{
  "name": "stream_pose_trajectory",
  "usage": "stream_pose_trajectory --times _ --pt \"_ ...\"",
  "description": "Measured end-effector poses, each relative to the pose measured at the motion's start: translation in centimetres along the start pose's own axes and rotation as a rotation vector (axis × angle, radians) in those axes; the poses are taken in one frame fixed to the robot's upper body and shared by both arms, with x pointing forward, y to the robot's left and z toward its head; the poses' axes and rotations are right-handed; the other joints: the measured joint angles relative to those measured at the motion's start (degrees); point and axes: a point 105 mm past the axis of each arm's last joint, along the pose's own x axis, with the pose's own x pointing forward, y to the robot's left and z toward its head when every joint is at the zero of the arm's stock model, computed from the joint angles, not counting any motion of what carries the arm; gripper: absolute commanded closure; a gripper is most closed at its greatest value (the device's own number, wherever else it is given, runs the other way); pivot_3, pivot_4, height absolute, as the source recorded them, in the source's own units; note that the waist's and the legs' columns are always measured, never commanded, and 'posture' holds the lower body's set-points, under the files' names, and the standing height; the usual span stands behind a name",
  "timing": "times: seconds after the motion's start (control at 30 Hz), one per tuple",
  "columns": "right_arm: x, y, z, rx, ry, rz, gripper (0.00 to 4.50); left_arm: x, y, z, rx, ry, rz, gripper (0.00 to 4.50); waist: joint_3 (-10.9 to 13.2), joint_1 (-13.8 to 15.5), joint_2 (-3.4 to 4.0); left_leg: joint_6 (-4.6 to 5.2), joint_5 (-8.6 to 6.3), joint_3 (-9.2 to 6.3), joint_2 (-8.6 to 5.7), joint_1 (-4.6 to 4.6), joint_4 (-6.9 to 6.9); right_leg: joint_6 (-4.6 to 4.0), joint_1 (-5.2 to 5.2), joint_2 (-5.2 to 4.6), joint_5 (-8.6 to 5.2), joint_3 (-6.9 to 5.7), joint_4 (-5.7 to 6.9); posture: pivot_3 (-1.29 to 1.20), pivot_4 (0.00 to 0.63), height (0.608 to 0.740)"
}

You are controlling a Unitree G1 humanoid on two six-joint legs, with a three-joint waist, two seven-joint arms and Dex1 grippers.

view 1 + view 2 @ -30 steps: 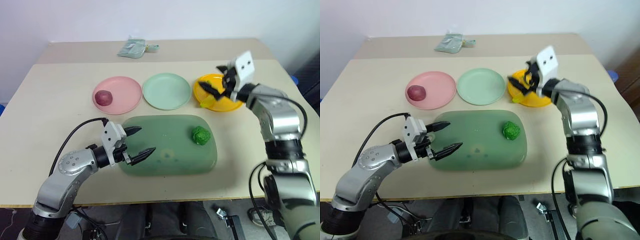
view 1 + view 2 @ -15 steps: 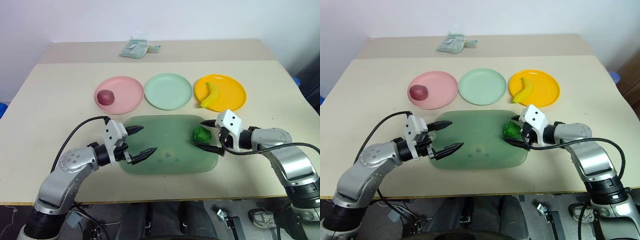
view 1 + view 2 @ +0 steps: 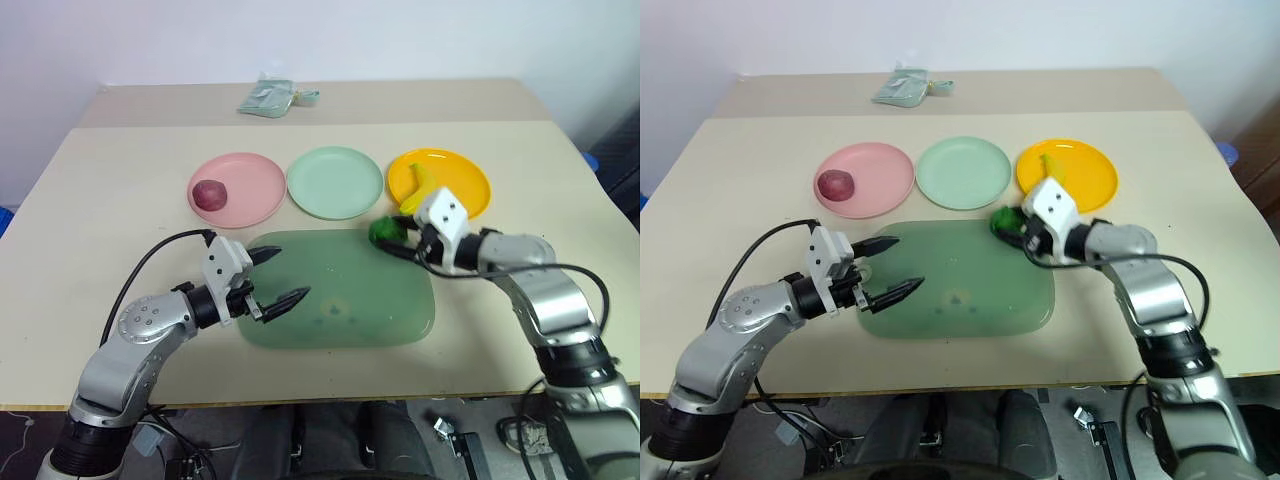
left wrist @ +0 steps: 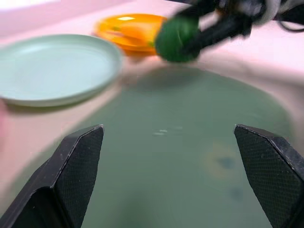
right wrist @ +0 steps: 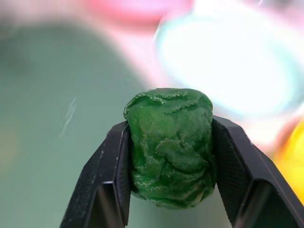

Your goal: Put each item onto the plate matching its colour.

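between the right gripper's fingers sits the broccoli (pinched both sides).

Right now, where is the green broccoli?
The broccoli is gripped in the right claw, above the mat's far right corner, near the green plate.

We see the green plate bare, with open worktop around all three plates. The ball takes part of the pink plate, the banana part of the yellow plate. Our right end effector, clamped on the broccoli, hangs at the mat's far right corner, near the green plate. The left end effector, fingers apart, covers the mat's left edge; its middle lies free
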Motion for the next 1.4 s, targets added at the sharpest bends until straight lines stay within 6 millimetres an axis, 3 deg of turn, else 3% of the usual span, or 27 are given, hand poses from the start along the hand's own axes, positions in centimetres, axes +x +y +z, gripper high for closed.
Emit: stream_pose_trajectory --times 0.1,0.23,0.4,0.57,0.6,0.63,0.77,0.87,1.07,1.2,1.27,1.4 --pt "4.8 -1.1 2.1 0.079 -0.033 -0.127 2.69 0.2 3.1 -0.7 0.024 0.03 0.173 0.0 0.0 -0.49 0.0 -0.06 0.04 -0.07 -0.01 -0.04 -0.03 -0.01 -0.03 0.04 0.0 -0.05 0.09 0.0 0.15 0.74" --pt "9.2 -0.4 0.8 0.136 0.054 -0.189 2.69 -0.2 4.8 -1.4 0.026 0.055 0.289 0.0 -0.03 -0.87 -0.04 -0.04 0.03 -0.09 -0.1 -0.07 -0.19 0.0 -0.04 0.01 0.0 -0.08 0.09 0.0 0.15 0.74" --pt "10.8 0.3 -2.2 0.166 0.141 -0.208 2.69 -0.4 4.9 -1.8 0.024 0.065 0.322 0.0 -0.02 -1.12 -0.02 -0.09 0.06 -0.07 -0.09 -0.08 -0.21 0.01 -0.02 0.02 0.0 -0.13 0.04 0.0 0.15 0.74" --pt "11.0 -0.3 -1.4 0.182 0.092 -0.205 0.42 -0.7 4.4 -1.9 0.008 0.05 0.348 0.0 -0.01 -1.49 -0.01 -0.17 0.1 -0.08 0.02 -0.04 -0.22 0.0 -0.03 0.13 0.0 -0.13 0.07 0.0 0.15 0.74" --pt "10.9 -0.5 -1.1 0.182 0.073 -0.206 0.04 -0.8 4.4 -1.8 0.007 0.048 0.351 0.0 -0.01 -1.45 -0.01 -0.17 0.1 -0.08 0.02 -0.04 -0.22 0.0 -0.02 0.13 0.0 -0.13 0.07 0.0 0.15 0.74" --pt "10.8 -0.7 -0.7 0.178 0.056 -0.204 0.04 -0.8 4.3 -1.8 0.006 0.048 0.354 0.0 -0.01 -1.43 -0.01 -0.17 0.1 -0.07 0.01 -0.04 -0.22 0.0 -0.03 0.12 0.0 -0.12 0.07 0.0 0.15 0.74" --pt "9.0 -1.5 2.1 0.109 -0.085 -0.176 0.04 -1.0 4.4 -1.8 0.003 0.042 0.362 0.0 -0.01 -1.1 -0.01 -0.17 0.1 -0.08 0.0 -0.05 -0.21 0.0 -0.02 0.1 0.0 -0.13 0.07 0.0 0.15 0.74" --pt "6.1 -2.1 2.4 0.027 -0.138 -0.143 0.04 -1.5 4.9 -1.6 -0.002 0.035 0.379 0.0 -0.02 -0.79 -0.02 -0.16 0.09 -0.12 -0.02 -0.05 -0.2 0.0 0.0 0.08 0.0 -0.13 0.05 0.0 0.15 0.74" --pt "-2.4 -2.1 -2.0 -0.014 -0.035 -0.02 0.04 -4.2 6.1 -2.3 -0.009 0.071 0.4 0.0 -0.02 -0.94 -0.02 -0.13 0.08 -0.06 0.02 -0.04 -0.2 0.0 0.01 0.06 0.0 -0.11 0.01 0.0 0.15 0.74" --pt "-7.8 -1.4 -5.2 0.145 0.041 0.044 0.04 -6.9 6.6 -3.1 -0.028 0.113 0.42 0.0 -0.02 -0.9 -0.02 -0.07 0.04 -0.02 0.05 0.0 -0.19 0.0 0.03 0.01 0.0 -0.09 -0.06 0.0 0.15 0.74" --pt "-9.0 -1.7 -6.0 0.159 0.072 0.029 0.04 -8.1 6.8 -3.6 -0.03 0.145 0.439 0.0 -0.02 -1.05 -0.02 -0.06 0.03 0.06 0.05 0.06 -0.17 0.0 0.03 -0.03 0.0 -0.03 -0.08 0.0 0.15 0.74" --pt "-9.6 -2.6 -6.7 0.168 0.088 -0.017 0.04 -9.5 6.9 -4.4 -0.048 0.173 0.471 0.0 -0.03 -0.87 -0.03 -0.04 0.02 0.05 0.04 0.09 -0.16 -0.02 0.03 -0.07 -0.01 0.0 -0.02 0.0 0.15 0.74"
